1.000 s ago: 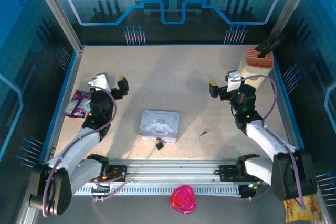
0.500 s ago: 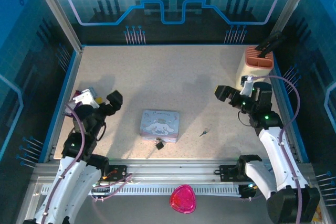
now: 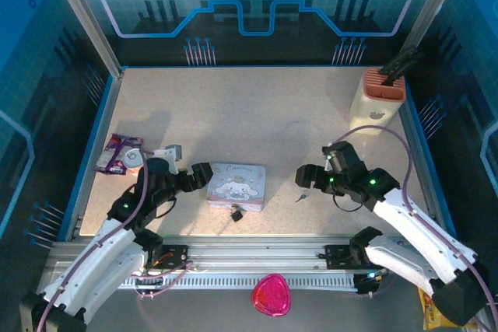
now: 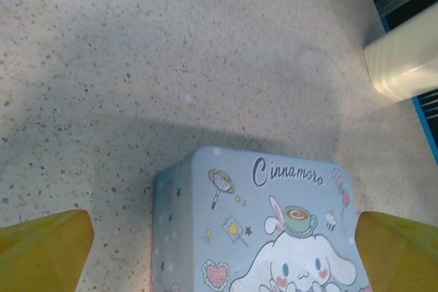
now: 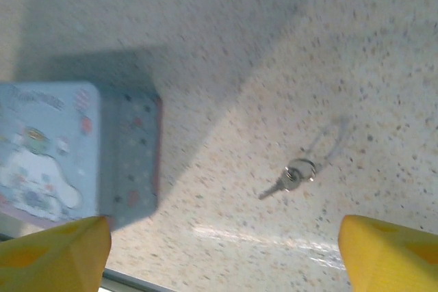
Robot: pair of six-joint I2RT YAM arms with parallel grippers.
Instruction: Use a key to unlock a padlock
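The small dark padlock (image 3: 235, 212) hangs at the front edge of the pastel cartoon tin (image 3: 236, 185). To the tin's right the thin grey key (image 3: 302, 195) lies flat on the table. My left gripper (image 3: 194, 177) is open at the tin's left end. In the left wrist view its yellow fingertips (image 4: 44, 251) straddle the tin (image 4: 267, 230) from above without touching it. My right gripper (image 3: 311, 176) is open just above and behind the key. The right wrist view shows the key (image 5: 293, 176) with its ring between the wide-spread fingertips (image 5: 390, 254), and the tin (image 5: 68, 148) at the left.
A cream holder with an orange top (image 3: 379, 95) stands at the back right. A snack wrapper (image 3: 117, 153) lies at the left edge. The metal rail (image 3: 257, 253) runs along the front, with a pink object (image 3: 271, 295) below it.
Both arms have swung inward and down. The left gripper came from the wrapper side to the tin's left end. The right gripper moved from near the holder to over the key.
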